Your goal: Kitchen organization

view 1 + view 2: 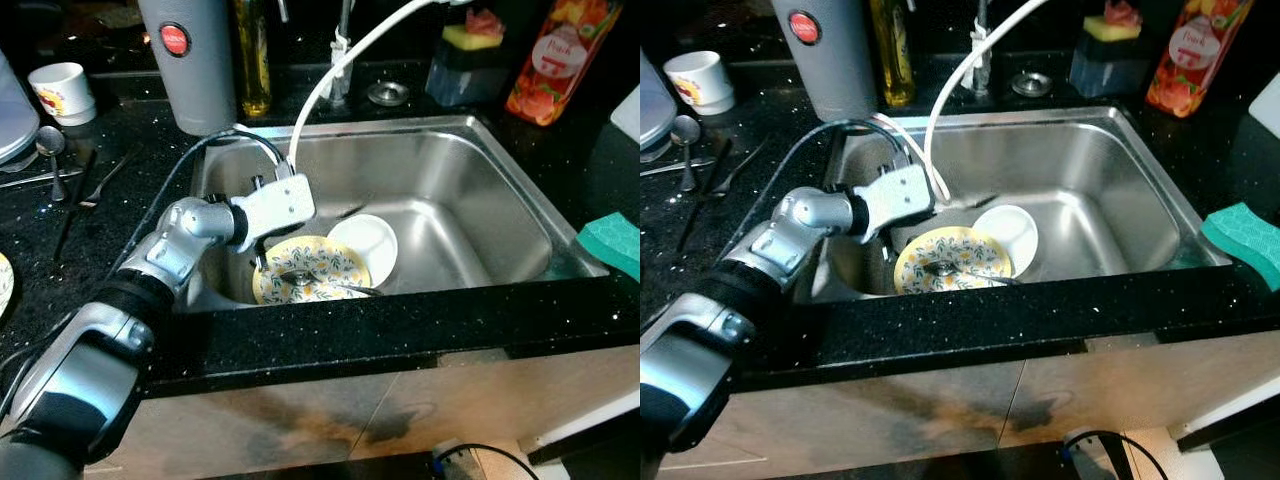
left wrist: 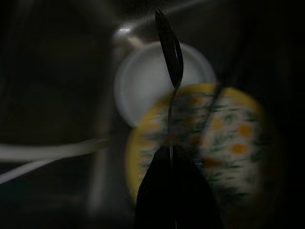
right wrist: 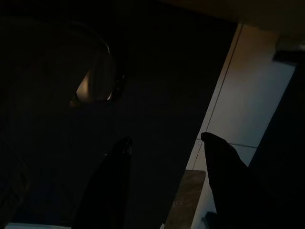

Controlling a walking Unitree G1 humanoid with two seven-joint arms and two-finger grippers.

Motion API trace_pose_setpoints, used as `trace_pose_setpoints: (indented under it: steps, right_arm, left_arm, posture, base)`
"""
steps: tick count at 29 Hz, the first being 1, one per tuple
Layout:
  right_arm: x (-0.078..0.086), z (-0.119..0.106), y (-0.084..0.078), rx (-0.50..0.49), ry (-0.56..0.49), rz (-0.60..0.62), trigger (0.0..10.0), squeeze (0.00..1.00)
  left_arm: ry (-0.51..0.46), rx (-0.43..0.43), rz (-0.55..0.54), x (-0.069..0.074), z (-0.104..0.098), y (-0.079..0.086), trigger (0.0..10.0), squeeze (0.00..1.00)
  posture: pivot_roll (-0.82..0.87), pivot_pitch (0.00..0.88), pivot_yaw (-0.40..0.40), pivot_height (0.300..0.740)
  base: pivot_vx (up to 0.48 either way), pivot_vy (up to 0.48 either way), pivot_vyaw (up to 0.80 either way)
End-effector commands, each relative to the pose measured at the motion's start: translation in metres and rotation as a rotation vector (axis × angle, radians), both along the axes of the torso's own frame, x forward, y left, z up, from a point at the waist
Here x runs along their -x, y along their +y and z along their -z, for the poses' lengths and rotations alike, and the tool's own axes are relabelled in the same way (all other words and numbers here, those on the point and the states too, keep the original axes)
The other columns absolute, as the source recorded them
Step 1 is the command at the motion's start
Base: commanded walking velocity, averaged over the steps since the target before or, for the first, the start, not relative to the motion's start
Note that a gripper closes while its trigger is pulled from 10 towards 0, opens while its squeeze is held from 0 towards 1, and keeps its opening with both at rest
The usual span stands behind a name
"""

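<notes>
Sink (image 1: 480,170) contents, left eye view: you have the left gripper (image 1: 262,262) reaching down into the basin at its left end, over the yellow floral plate (image 1: 335,262). A white bowl (image 1: 368,243) sits just behind the plate, touching its rim. A piece of cutlery (image 1: 320,281) lies across the plate, its long axis running left to right. A white hose (image 1: 330,80) arcs down into the basin beside the wrist.

Right eye view: same layout. Loose cutlery (image 1: 690,150) and a cup (image 1: 698,80) rest on the black counter (image 1: 940,320) to your left; a green sponge (image 1: 1245,240) sits at the far right.

Left wrist view: your fingers (image 2: 174,191) are pressed together on the thin handle of a spoon (image 2: 170,55). Its long axis runs straight out from the fingertips, bowl end farthest away, over the plate and toward the white bowl. Judged: the spoon is held clear of the plate, though blur makes that uncertain.

Right wrist view: your right gripper (image 3: 167,148) hangs idle in the dark, fingers apart, well away from the sink. The left arm is plainly the nearer one for any next placement.
</notes>
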State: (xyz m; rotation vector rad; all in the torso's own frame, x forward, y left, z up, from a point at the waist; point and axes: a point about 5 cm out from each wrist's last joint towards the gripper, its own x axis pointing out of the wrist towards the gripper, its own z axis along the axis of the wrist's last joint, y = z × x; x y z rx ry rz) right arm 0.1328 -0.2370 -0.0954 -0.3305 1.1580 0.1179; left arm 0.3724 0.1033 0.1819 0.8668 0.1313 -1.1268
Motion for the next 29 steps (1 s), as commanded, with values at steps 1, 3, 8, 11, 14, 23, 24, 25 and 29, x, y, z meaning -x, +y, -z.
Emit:
trace_pose_setpoints:
  steps: [1, 3, 8, 11, 14, 23, 24, 25, 29]
  right_arm:
    - [0.005, 0.002, 0.002, -0.009, 0.006, 0.021, 10.0, 0.00]
    - [0.006, 0.002, 0.002, -0.010, 0.006, 0.025, 10.0, 0.00]
    - [0.009, 0.003, 0.001, -0.009, 0.008, 0.039, 10.0, 0.00]
    - [0.009, 0.003, 0.001, -0.009, 0.008, 0.043, 10.0, 0.00]
    - [0.009, 0.003, 0.001, -0.008, 0.007, 0.046, 10.0, 0.00]
    - [0.004, 0.002, 0.001, -0.011, -0.005, 0.052, 10.0, 0.00]
    - [0.002, 0.001, 0.001, -0.014, -0.011, 0.053, 10.0, 0.00]
    - [0.001, 0.001, 0.002, -0.015, -0.013, 0.054, 10.0, 0.00]
    - [-0.003, 0.000, 0.002, -0.017, -0.021, 0.053, 10.0, 0.00]
  left_arm:
    - [0.031, -0.013, 0.057, 0.003, 0.006, -0.004, 10.0, 0.00]
    - [0.057, 0.000, 0.094, 0.004, 0.010, -0.007, 10.0, 0.00]
    - [0.156, 0.021, 0.169, 0.009, 0.019, -0.015, 10.0, 0.00]
    - [0.204, 0.030, 0.193, 0.010, 0.021, -0.016, 10.0, 0.15]
    - [0.268, 0.019, 0.224, 0.013, 0.026, -0.015, 10.0, 0.73]
    - [0.156, 0.018, 0.214, 0.005, 0.011, -0.012, 10.0, 0.00]
    - [0.088, 0.107, 0.217, 0.000, -0.012, -0.013, 10.0, 0.00]
    - [0.068, 0.152, 0.222, -0.001, -0.022, -0.014, 10.0, 0.00]
    - [-0.081, 0.349, 0.257, 0.000, -0.068, -0.016, 10.0, 0.00]
  posture:
    - [-0.08, 0.093, 0.039, 0.740]
    - [-0.09, 0.099, 0.041, 0.740]
    - [-0.10, 0.109, 0.047, 0.740]
    - [-0.11, 0.114, 0.049, 0.740]
    - [-0.11, 0.115, 0.048, 0.740]
    - [-0.10, 0.094, 0.041, 0.740]
    - [-0.09, 0.086, 0.039, 0.740]
    - [-0.09, 0.084, 0.040, 0.740]
    - [-0.07, 0.066, 0.028, 0.740]
  base:
    - [0.000, 0.000, 0.00]
    - [0.000, 0.000, 0.00]
    - [0.000, 0.000, 0.00]
    - [0.000, 0.000, 0.00]
    - [0.000, 0.000, 0.00]
    - [0.000, 0.000, 0.00]
    - [0.000, 0.000, 0.00]
    - [0.000, 0.000, 0.00]
    - [0.000, 0.000, 0.00]
